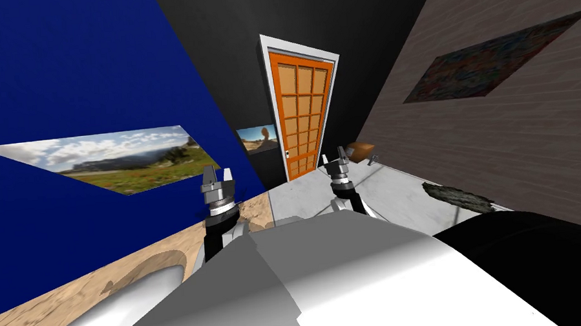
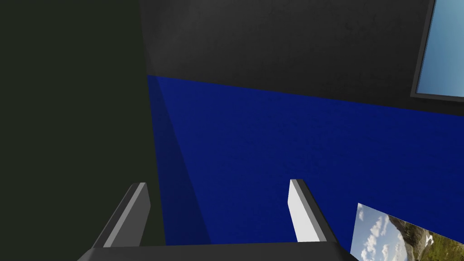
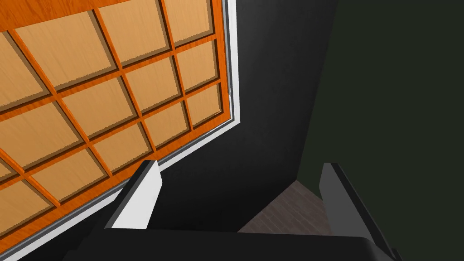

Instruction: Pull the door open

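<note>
- Head view: the door [image 1: 301,115] stands closed in its frame on the dark wall, ahead of both grippers and well apart from them.
- We see the right gripper [image 1: 336,161] in front of the door's lower right corner. The left gripper [image 1: 217,174] is raised off to the door's left.
- Right wrist view: the door [image 3: 104,90] lies beyond the right gripper [image 3: 240,167] without contact. One finger lines up with the frame's edge, and the other is past the edge of the dark wall beside the door.
- Door material: orange wood-grain rails around a grid of recessed, lighter tan, near-square panels.
- Frame [image 1: 265,43]: thin, white and grey, rectangular.
- Handle [image 1: 287,154]: a small pale piece low on the door's left edge; we cannot make out its shape.
- Right gripper: blades spread wide, about a third of the view apart, with nothing held or touched.
- Left gripper [image 2: 218,183]: blades parted just as wide, with nothing between them.
- Brown box [image 1: 361,149]: on the floor, near the door's right side.
</note>
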